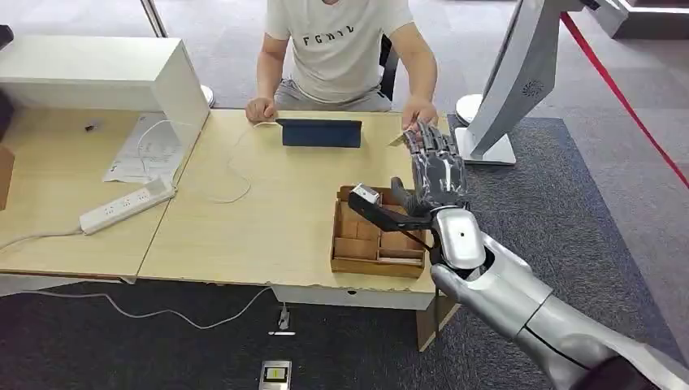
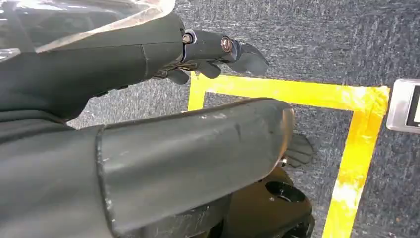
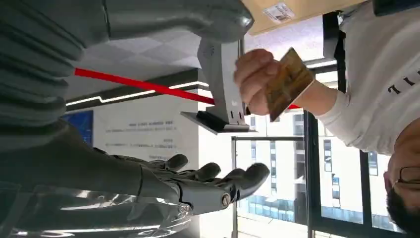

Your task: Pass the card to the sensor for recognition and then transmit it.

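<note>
My right hand (image 1: 439,166) is raised over the table's (image 1: 268,219) far right part, fingers (image 3: 218,173) spread apart and holding nothing. The card (image 3: 288,82) is just beyond it, pinched in the person's hand (image 3: 255,79); in the head view it shows as a pale sliver (image 1: 397,139) at my fingertips. Below my wrist sits a wooden tray (image 1: 375,244) at the table's near edge. A dark tablet (image 1: 322,132) stands before the person. My left hand (image 2: 218,52) hangs over grey carpet with yellow tape (image 2: 356,148), fingers nearly straight and holding nothing.
</note>
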Robot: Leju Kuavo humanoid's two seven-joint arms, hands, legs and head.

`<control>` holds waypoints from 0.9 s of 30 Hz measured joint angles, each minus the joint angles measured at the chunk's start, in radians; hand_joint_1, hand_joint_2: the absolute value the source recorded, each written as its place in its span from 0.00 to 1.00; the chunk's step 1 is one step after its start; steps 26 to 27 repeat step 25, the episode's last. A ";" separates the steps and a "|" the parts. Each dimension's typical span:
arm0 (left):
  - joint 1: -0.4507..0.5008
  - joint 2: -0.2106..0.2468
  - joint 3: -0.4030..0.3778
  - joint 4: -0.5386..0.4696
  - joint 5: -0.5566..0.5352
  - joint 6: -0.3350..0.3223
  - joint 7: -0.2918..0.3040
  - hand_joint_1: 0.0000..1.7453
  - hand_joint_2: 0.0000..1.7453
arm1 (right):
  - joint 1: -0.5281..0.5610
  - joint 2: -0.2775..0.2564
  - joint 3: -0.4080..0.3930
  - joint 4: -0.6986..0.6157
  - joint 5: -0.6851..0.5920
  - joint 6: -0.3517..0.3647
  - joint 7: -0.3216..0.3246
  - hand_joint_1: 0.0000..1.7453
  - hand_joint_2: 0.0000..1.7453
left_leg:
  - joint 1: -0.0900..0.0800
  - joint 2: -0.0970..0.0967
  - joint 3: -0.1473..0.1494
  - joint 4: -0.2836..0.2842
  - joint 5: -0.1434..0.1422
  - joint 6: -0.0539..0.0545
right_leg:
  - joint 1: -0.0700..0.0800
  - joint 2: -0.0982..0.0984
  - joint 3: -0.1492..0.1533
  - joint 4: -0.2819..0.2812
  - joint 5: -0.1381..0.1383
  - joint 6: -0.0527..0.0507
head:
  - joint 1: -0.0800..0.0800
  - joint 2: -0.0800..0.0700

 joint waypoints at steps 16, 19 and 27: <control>0.007 0.000 0.003 0.000 0.054 0.030 -0.008 0.00 0.00 | 0.005 -0.213 -0.093 -0.049 0.025 0.147 0.106 0.00 0.00 | -0.001 0.000 -0.001 0.002 0.000 0.000 | -0.001 0.000 0.000 -0.001 0.001 0.001 | 0.000 0.000; 0.007 0.000 0.004 0.000 0.054 0.030 -0.006 0.00 0.00 | 0.013 -0.261 -0.129 -0.070 0.023 0.153 0.106 0.00 0.00 | -0.001 0.000 -0.002 0.002 0.000 0.000 | -0.001 0.001 -0.001 -0.001 0.001 0.002 | 0.000 0.000; 0.007 0.000 0.012 0.000 0.054 0.055 -0.007 0.00 0.00 | 0.104 -0.340 -0.275 -0.101 0.153 0.266 0.108 0.00 0.00 | 0.000 -0.005 0.001 0.004 0.000 0.001 | 0.000 -0.003 -0.001 -0.003 0.001 0.002 | -0.001 0.000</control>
